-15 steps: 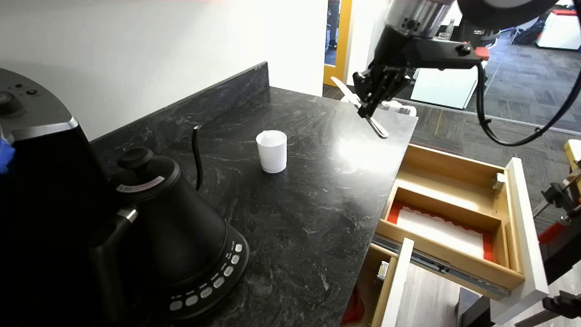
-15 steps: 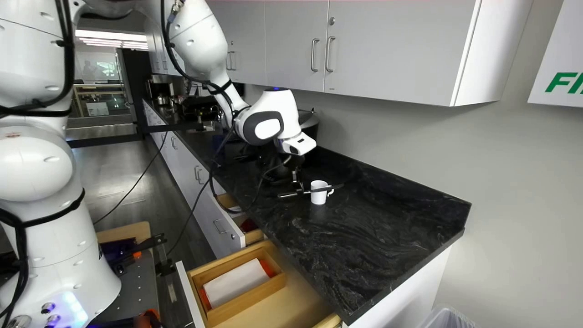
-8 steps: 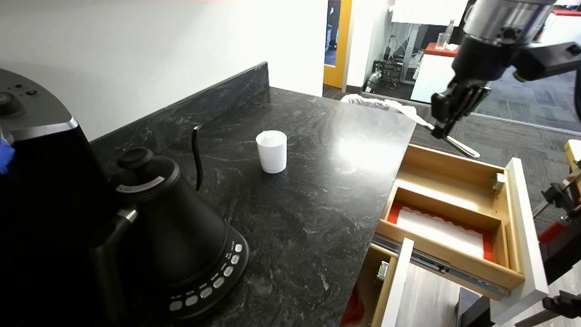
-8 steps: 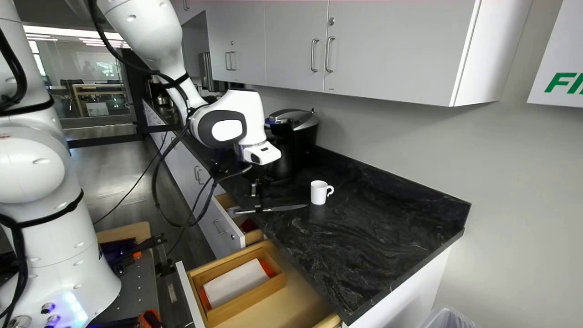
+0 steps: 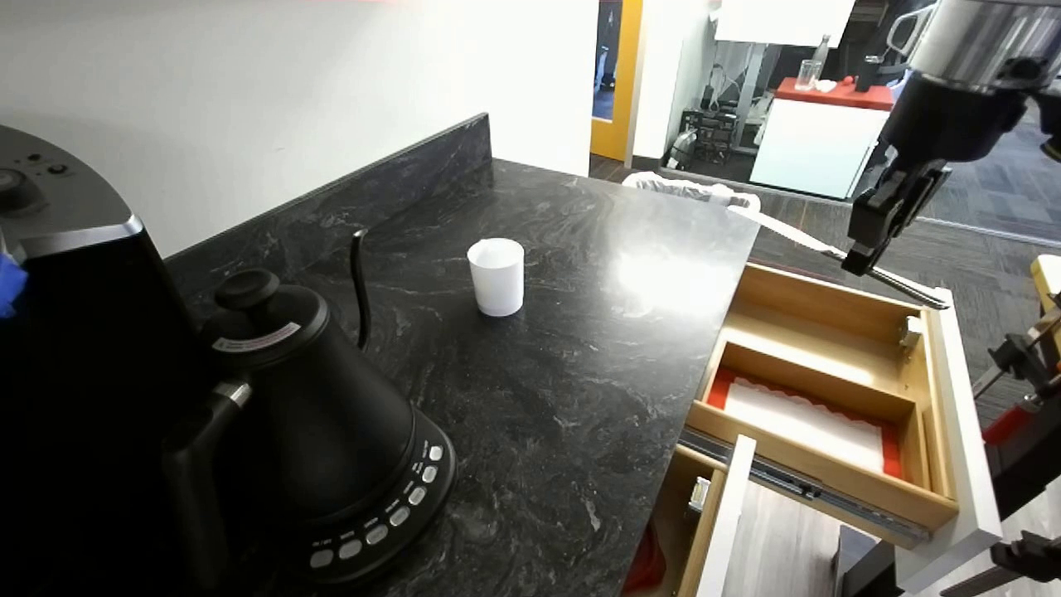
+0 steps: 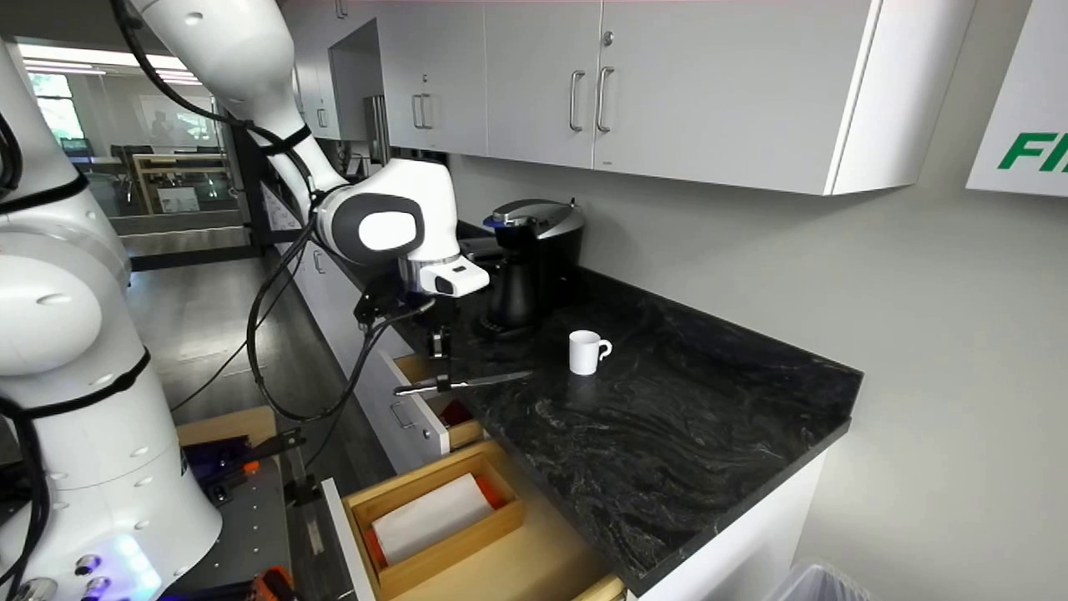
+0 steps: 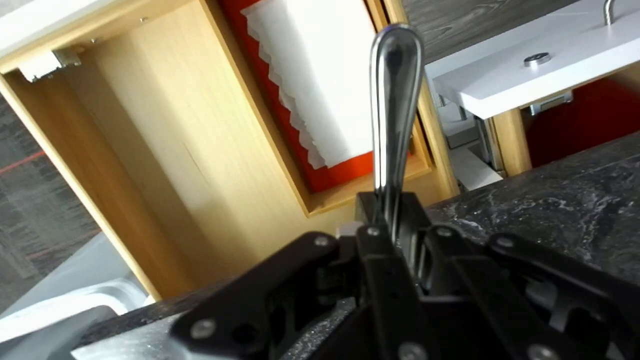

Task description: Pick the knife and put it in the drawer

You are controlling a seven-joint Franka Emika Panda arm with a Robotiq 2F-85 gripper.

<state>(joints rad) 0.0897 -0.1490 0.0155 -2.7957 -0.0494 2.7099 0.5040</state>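
Nearest, wrist view: gripper (image 7: 387, 215) clamped on knife (image 7: 397, 110), silver handle jutting ahead. Knife up in the air, handle seen against the opened drawer (image 7: 175, 150). Next, dark counter (image 7: 565, 220), pale-veined, lower right. Below, drawer in light wood; divider (image 7: 284, 155) marks off a compartment with scalloped white sheet (image 7: 320, 75) over red. Farthest, grey floor (image 7: 30, 210), thin red line across.

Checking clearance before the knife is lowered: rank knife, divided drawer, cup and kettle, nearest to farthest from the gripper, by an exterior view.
1. Knife: held in the gripper.
2. Divided drawer: open, below the gripper.
3. Cup: on the counter, left of the gripper in that view.
4. Kettle: on the counter, farther left, past the cup.
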